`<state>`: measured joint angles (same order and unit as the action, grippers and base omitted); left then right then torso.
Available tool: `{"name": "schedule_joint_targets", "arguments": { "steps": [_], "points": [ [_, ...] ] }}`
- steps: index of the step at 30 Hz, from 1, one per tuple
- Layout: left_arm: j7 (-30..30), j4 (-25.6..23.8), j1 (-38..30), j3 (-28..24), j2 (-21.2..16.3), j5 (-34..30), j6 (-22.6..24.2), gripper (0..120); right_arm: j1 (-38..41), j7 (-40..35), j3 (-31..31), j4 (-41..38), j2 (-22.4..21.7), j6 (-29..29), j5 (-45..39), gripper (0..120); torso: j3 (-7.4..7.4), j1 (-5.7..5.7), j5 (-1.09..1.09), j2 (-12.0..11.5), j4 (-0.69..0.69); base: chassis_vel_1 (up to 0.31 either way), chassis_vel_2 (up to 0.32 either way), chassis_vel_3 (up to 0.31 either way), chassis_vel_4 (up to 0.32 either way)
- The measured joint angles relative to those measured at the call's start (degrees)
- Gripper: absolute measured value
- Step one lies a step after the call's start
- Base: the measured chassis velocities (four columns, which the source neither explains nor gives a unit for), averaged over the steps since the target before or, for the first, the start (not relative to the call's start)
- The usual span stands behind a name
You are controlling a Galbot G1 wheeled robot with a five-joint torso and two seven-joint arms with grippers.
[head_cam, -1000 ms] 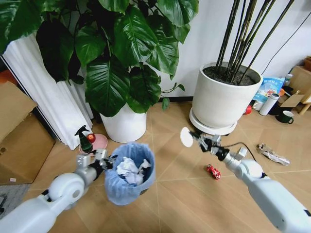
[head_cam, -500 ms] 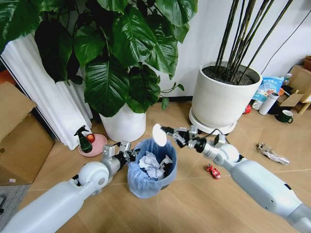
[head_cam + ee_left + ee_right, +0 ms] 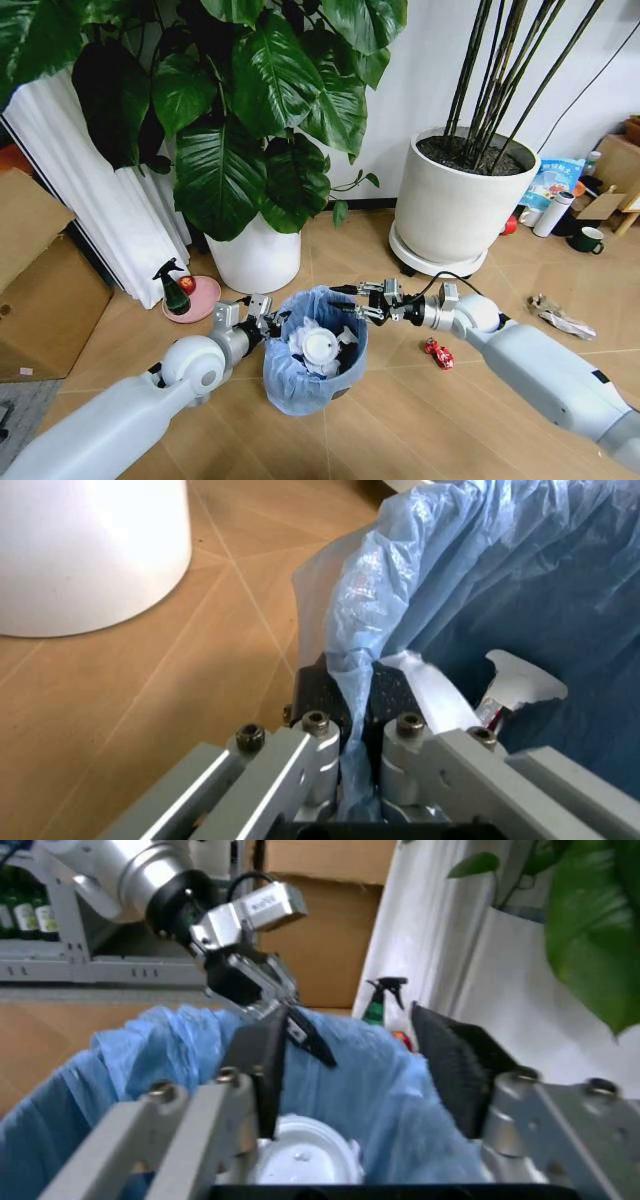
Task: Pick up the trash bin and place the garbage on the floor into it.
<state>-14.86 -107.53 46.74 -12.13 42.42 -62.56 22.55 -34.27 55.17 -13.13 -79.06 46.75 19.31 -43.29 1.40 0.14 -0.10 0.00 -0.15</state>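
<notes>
The trash bin (image 3: 300,385), lined with a crinkly light-blue bag (image 3: 480,570), stands on the wood floor in the middle. My left gripper (image 3: 262,322) is shut on its near rim, pinching the bag edge (image 3: 350,697). My right gripper (image 3: 362,305) hovers open over the opposite rim with nothing between its fingers (image 3: 262,1057). A white round disc (image 3: 320,348) lies inside the bin (image 3: 300,1159) on crumpled white paper (image 3: 298,340). A red crushed wrapper (image 3: 438,354) lies on the floor to the right. A silvery wrapper (image 3: 560,317) is farther right.
Two large white plant pots (image 3: 258,255) (image 3: 455,205) stand behind the bin. A green spray bottle (image 3: 175,290) on a pink saucer sits at the left, beside a cardboard box (image 3: 40,280). A dark mug (image 3: 586,241) and white flask (image 3: 552,214) stand at the far right.
My right gripper swung left over the bin and opened, and the white disc it carried now lies inside. The bin moved right with my left gripper.
</notes>
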Motion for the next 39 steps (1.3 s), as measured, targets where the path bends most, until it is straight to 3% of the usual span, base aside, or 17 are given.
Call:
{"name": "schedule_joint_targets", "arguments": {
  "steps": [4, 6, 8, 10, 14, 20, 30, 39],
  "points": [
    [0.2, -0.2, 1.8, 2.3, -0.4, 1.1, 0.0, 0, -4.3, -4.8, 6.5, -0.1, -0.2, -0.7, 0.4, 63, 0.00, -0.01, -0.01, 0.0, 0.03, 0.000, 0.000, 0.000, 0.000],
    [0.8, -1.0, 4.0, 5.2, -0.9, 2.4, -0.1, 0, -9.0, -10.7, 12.6, -0.1, 0.0, -3.1, 2.2, 74, 0.00, 0.00, -0.03, 0.0, -0.05, 0.000, 0.000, 0.000, 0.000],
    [0.9, -1.4, 4.8, 6.2, -1.1, 2.6, -0.1, 0, -9.7, -11.6, 13.5, 0.1, 0.1, -3.4, 2.7, 76, 0.00, 0.00, -0.03, 0.0, -0.05, 0.000, 0.000, 0.000, 0.000],
    [1.2, -2.0, 7.9, 9.6, -2.0, 3.5, -0.5, 0, -15.8, -17.1, 19.3, 1.4, 0.5, -4.6, 5.7, 89, -0.01, -0.01, 0.06, 0.0, 0.00, 0.000, 0.000, 0.000, 0.000],
    [1.5, -2.4, 9.3, 11.3, -2.6, 3.7, -0.6, 0, -22.3, -23.6, 26.3, 3.0, 0.8, -5.4, 11.2, 98, -0.01, -0.01, -0.03, 0.0, 0.00, 0.000, 0.000, 0.000, 0.000],
    [1.6, -3.5, 10.3, 12.5, -2.8, 3.7, -0.7, 0, -28.0, -26.8, 34.0, 10.2, 3.4, -5.1, 20.0, 100, -0.01, -0.01, 0.00, 0.0, -0.03, 0.000, 0.000, 0.000, 0.000],
    [1.8, -4.8, 15.3, 16.6, -3.3, 5.1, -1.0, 0, -26.3, -22.2, 39.0, 24.6, 9.1, 0.5, 30.0, 100, -0.01, -0.01, -0.01, 0.0, 0.02, 0.000, 0.000, 0.000, 0.000],
    [1.8, -4.9, 16.3, 17.1, -2.8, 5.7, -1.2, 0, -24.7, -21.3, 40.2, 29.3, 11.4, 1.7, 35.3, 100, -0.01, -0.01, 0.00, 0.0, 0.00, 0.000, 0.000, 0.000, 0.000]
  ]
}}
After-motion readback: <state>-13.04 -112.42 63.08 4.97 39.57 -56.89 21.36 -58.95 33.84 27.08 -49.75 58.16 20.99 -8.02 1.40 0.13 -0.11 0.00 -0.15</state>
